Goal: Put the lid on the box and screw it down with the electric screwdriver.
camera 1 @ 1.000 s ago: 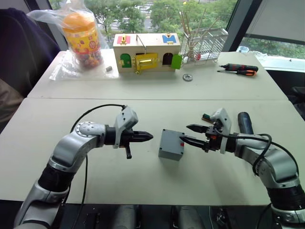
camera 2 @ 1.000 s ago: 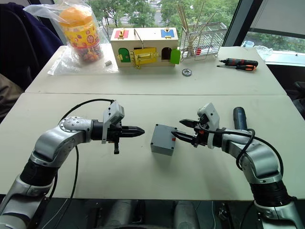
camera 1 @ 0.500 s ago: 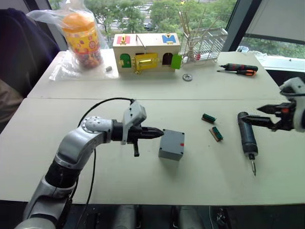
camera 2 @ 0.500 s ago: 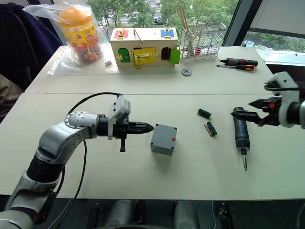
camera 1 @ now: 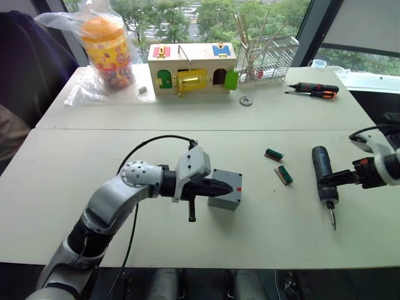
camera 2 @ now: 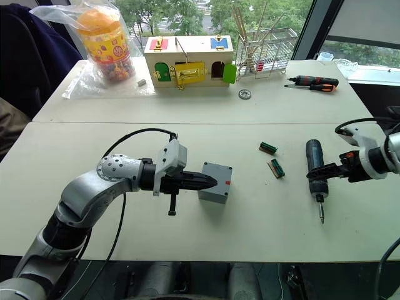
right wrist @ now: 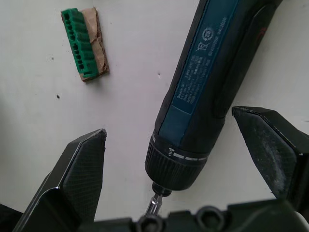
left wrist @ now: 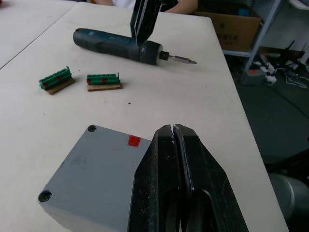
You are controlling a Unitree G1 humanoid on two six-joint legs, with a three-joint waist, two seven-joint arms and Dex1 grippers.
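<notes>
— While my left claw lies pressed together, its two fingers tight against each other, where does it sit?

— My left claw hovers with its tips above the box, over the edge nearest my left arm. I am pinching nothing with it.

— And the box itself?

— It stands on the counter near the middle, and the lid is already on it, a flat grey top with a small red mark and a screw hole at the corners I can see.

— What lies further to the right?

— Two small green terminal blocks lie on the counter between the box and the electric screwdriver, apart from both.

— Where is the electric screwdriver?

— It lies flat on the counter, well apart from the box, with its metal bit pointing toward the near edge.

— And your right claw?

— My right claw is spread wide, one finger on each side of the tool's body close to the bit end. From my wrist I see a gap between each finger and the tool, so I am not gripping it.

— Anything at the back?

— A wooden box with coloured doors and a hand screwdriver at the far right.
</notes>
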